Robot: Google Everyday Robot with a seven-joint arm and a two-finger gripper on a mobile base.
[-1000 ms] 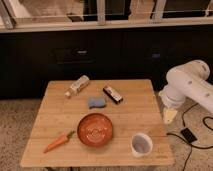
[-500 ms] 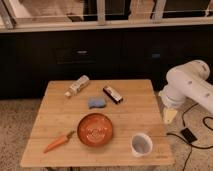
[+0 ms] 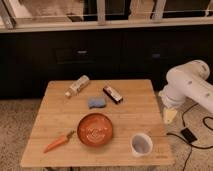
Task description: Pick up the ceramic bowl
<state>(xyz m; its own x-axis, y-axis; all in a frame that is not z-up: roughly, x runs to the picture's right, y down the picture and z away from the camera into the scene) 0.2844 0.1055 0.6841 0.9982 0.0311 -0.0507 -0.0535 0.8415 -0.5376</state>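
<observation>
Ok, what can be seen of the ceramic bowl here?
The ceramic bowl is round, shallow and glossy orange-red, with a faint pale pattern inside. It sits empty and upright on the wooden table, near the front edge. The carrot nearly reaches its left rim; contact is unclear. The white cup stands apart on its right. The gripper, open, hangs beyond the table's right edge.

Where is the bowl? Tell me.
Camera view: the bowl sits near the table's front edge, between carrot and cup; the tool hangs beyond the table's right side.
</observation>
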